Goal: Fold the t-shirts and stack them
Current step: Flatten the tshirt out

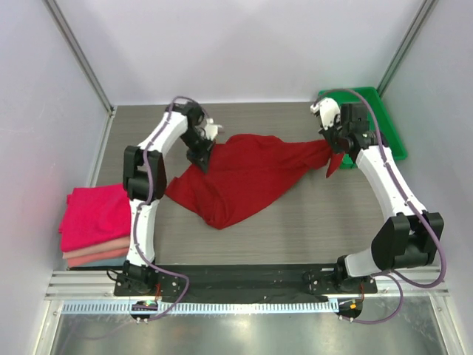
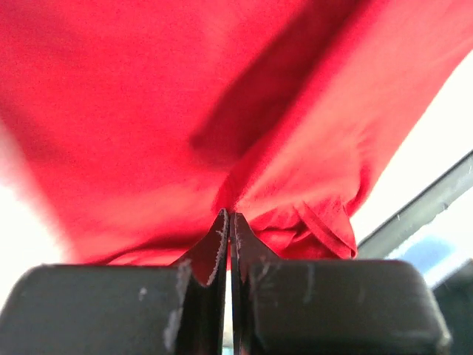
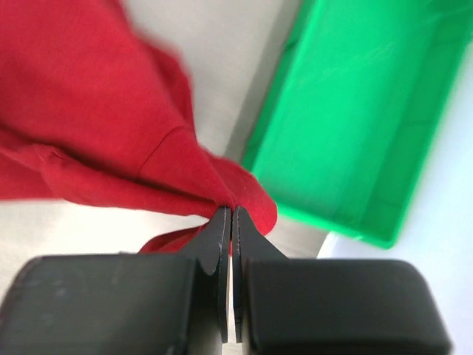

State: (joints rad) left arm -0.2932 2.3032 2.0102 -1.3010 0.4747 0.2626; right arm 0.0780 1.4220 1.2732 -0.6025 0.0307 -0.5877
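A: Pinching what?
B: Left jaws are clamped on the red shirt (image 1: 247,177) at its left end, right jaws at its right end by the tray (image 1: 389,127).
A: Its lie?
B: Long axis across the bench (image 1: 310,225), belly sagging onto it.

big shirt (image 1: 244,177): dk crimson, plain; stack (image 1: 94,222): magenta, salmon, pale blue; tray (image 1: 389,124): green; table (image 1: 295,222): grey woodgrain

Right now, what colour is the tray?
Bright green tray, clearest in the right wrist view.
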